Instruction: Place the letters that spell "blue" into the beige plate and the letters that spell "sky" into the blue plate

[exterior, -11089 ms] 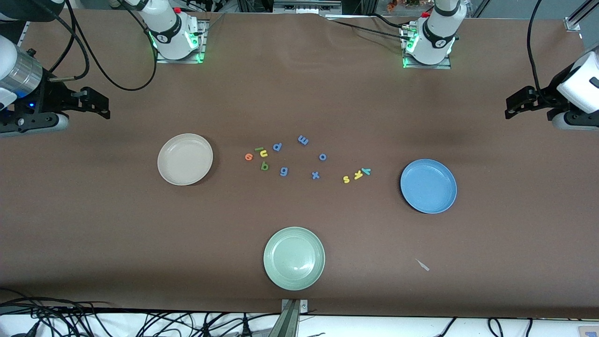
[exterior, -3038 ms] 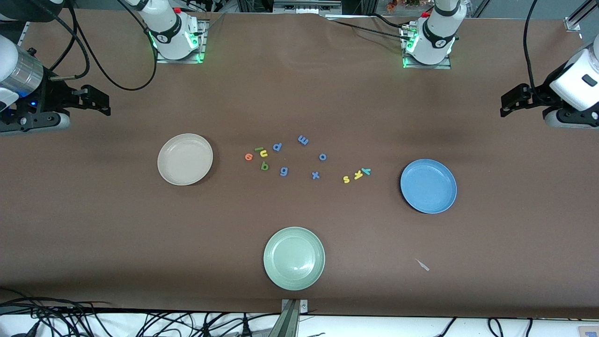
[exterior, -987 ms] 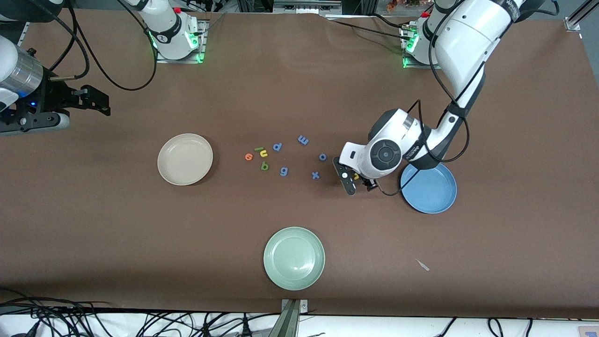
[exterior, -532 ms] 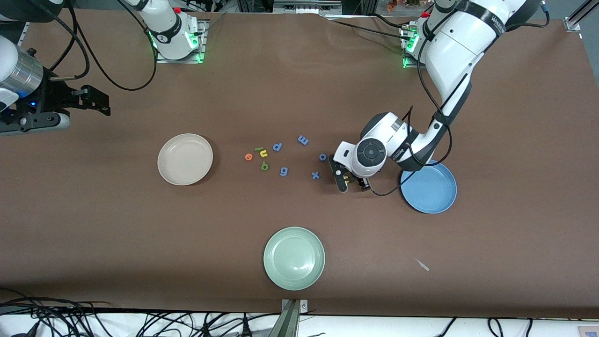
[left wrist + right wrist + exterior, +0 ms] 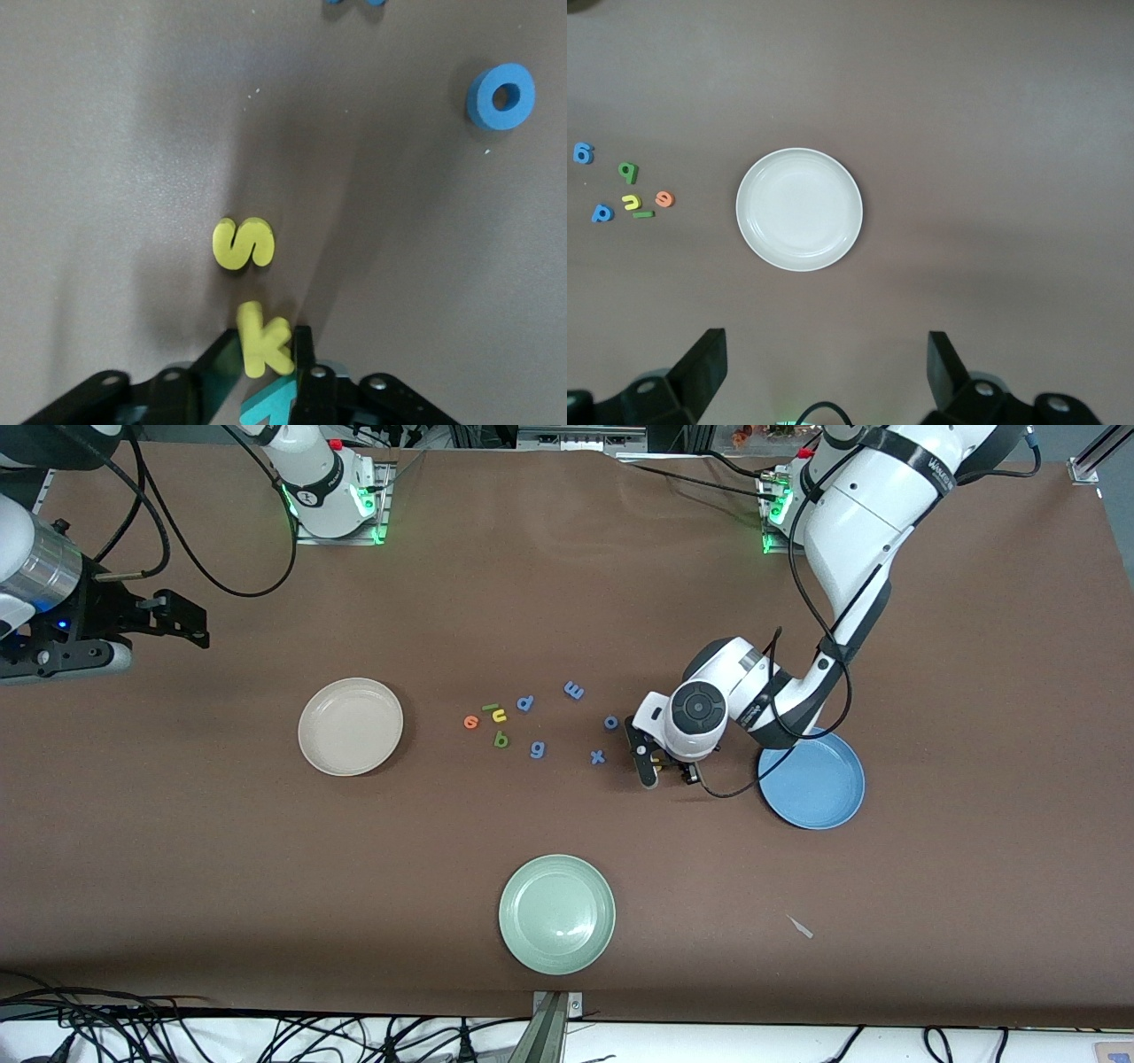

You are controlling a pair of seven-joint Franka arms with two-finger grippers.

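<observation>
Front view: the left gripper [image 5: 663, 765] is down at the table, between the blue x [image 5: 598, 757] and the blue plate [image 5: 811, 778]. Its jaws sit close together on a yellow letter. The right gripper [image 5: 190, 622] waits up in the air over the right arm's end of the table. The beige plate [image 5: 351, 726] lies near the orange e [image 5: 470, 722], lime l [image 5: 489, 708], yellow u [image 5: 500, 716] and dark green b [image 5: 501, 739]. A pale green plate [image 5: 556, 913] lies nearest the camera.

Left wrist view: the two black fingers [image 5: 306, 354] squeeze the yellow k [image 5: 263, 340]. The yellow s [image 5: 243, 243] lies just beside it on the table. The teal y [image 5: 270, 405] sits between the fingers, partly hidden by the k. A blue o [image 5: 501, 96] lies well apart.

Right wrist view: the right gripper's jaws are wide apart and hold nothing. The beige plate shows beyond them, higher up in the picture.
</observation>
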